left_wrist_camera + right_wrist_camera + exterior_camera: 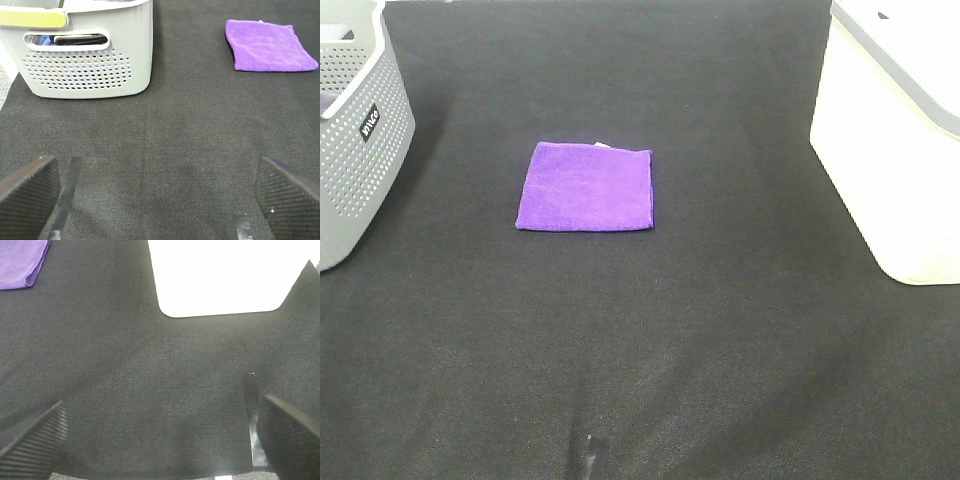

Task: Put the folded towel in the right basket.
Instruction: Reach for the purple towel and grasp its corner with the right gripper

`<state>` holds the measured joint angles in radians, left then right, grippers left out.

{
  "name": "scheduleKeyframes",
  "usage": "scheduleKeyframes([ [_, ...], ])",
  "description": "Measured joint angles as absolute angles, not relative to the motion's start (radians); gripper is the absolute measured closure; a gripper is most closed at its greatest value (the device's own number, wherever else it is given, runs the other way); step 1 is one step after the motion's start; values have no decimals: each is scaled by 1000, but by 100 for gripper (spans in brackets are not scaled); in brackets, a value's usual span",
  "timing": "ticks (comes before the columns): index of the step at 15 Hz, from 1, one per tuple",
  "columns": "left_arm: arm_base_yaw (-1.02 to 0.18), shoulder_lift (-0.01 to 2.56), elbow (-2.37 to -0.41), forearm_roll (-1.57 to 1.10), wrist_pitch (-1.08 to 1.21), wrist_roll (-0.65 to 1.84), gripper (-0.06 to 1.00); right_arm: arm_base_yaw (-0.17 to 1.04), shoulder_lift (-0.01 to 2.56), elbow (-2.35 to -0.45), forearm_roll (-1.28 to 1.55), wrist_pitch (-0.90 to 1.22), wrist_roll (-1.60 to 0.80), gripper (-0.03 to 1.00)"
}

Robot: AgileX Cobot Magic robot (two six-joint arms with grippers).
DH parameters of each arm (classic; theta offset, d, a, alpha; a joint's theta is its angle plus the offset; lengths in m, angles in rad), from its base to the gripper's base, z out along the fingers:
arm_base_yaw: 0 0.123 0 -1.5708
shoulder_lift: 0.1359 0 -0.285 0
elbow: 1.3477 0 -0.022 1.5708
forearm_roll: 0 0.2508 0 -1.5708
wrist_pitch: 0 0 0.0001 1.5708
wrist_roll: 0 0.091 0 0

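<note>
A folded purple towel (585, 187) lies flat on the black cloth near the middle of the table. It also shows in the left wrist view (269, 45) and at the corner of the right wrist view (21, 262). The right basket (894, 130) is white and stands at the right edge; it shows overexposed in the right wrist view (225, 275). My left gripper (157, 200) is open and empty, well short of the towel. My right gripper (160, 440) is open and empty, in front of the white basket. Neither gripper shows in the exterior view.
A grey perforated basket (355, 125) stands at the left edge; in the left wrist view (85, 52) it holds dark and blue items. The black cloth (650, 340) covers the table.
</note>
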<state>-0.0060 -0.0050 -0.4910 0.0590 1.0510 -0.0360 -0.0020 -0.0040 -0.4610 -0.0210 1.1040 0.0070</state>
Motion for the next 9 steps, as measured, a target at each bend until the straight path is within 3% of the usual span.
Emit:
scheduleKeyframes([
  [9,-6,-5,-491,59,1051,-36,-4,-2,-2,-470,-21,1103,7,-1],
])
